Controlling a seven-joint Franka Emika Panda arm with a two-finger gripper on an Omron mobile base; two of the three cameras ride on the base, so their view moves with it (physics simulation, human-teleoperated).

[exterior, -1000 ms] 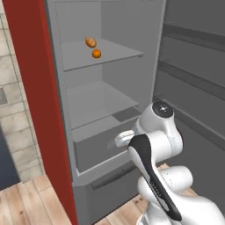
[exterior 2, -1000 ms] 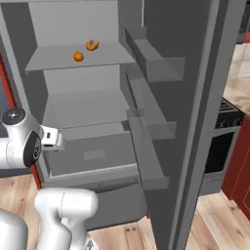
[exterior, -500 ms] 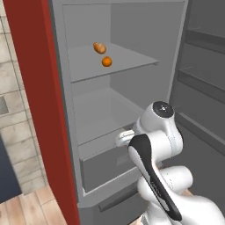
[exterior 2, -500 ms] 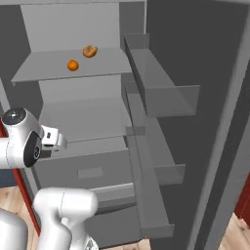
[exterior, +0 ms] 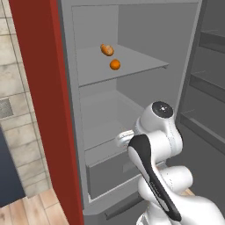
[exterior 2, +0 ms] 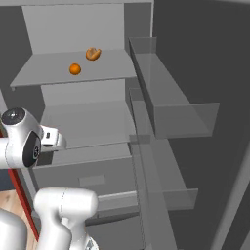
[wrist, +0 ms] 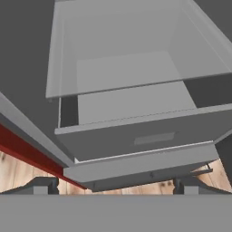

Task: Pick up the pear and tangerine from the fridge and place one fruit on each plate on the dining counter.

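Note:
The fridge (exterior: 66,110) stands open before me, with its red side panel (exterior: 39,88) on the left. On its upper shelf lies the small orange tangerine (exterior: 115,64) (exterior 2: 74,69). The plates and the dining counter are out of view. My gripper (wrist: 115,186) is open with nothing between its fingers. It hangs in front of the lower shelves and points down at the grey drawer (wrist: 145,136) (exterior: 110,169), well below the tangerine.
The orange-brown pear (exterior: 106,49) (exterior 2: 93,53) lies just behind the tangerine. The open fridge door with its shelf bins (exterior 2: 176,112) stands close on the right. A tiled wall (exterior: 17,110) and wooden floor (wrist: 18,167) lie to the left.
The whole picture has shifted: the base has driven closer to the fridge, so the shelves and drawer look larger. The arm keeps its pose and the gripper stays open.

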